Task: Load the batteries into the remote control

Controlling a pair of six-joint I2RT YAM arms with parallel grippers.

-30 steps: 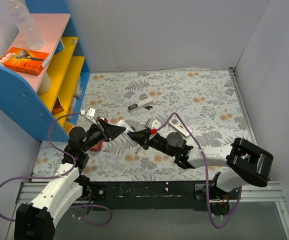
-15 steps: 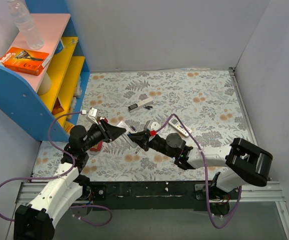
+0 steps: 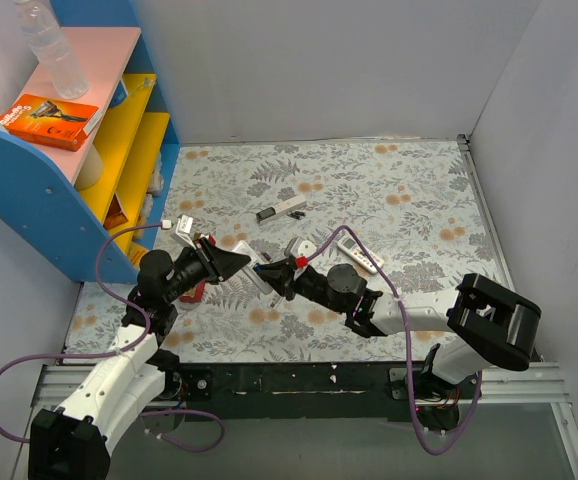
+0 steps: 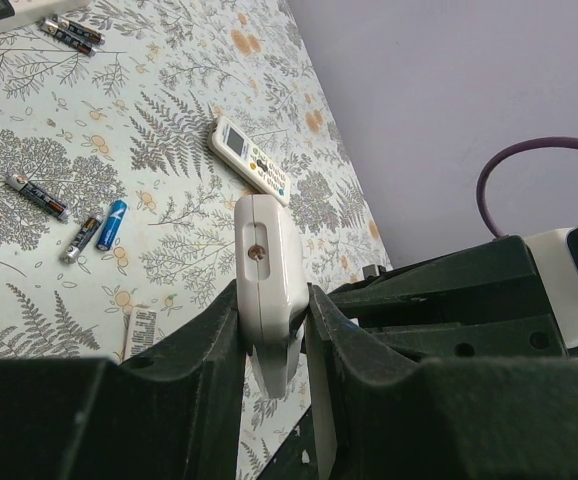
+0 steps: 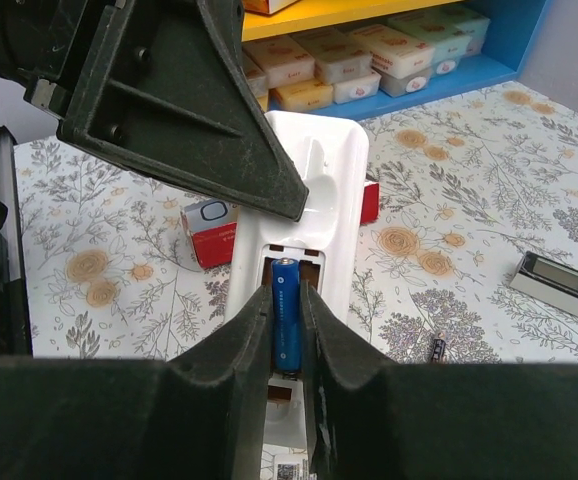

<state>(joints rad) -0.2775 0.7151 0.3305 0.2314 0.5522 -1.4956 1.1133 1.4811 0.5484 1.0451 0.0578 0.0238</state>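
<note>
Facing each other | left tool [image 4: 269,330] clamps remote [image 4: 266,255] | right tool [image 5: 286,335] opens at blue battery [image 5: 286,300]

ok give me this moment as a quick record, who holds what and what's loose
left jaws: shut on white remote, held in the air
right jaws: opening around blue battery
battery position: at the remote's open bay; seated or not, cannot tell
on the table: loose blue battery, black batteries, second remote
</note>
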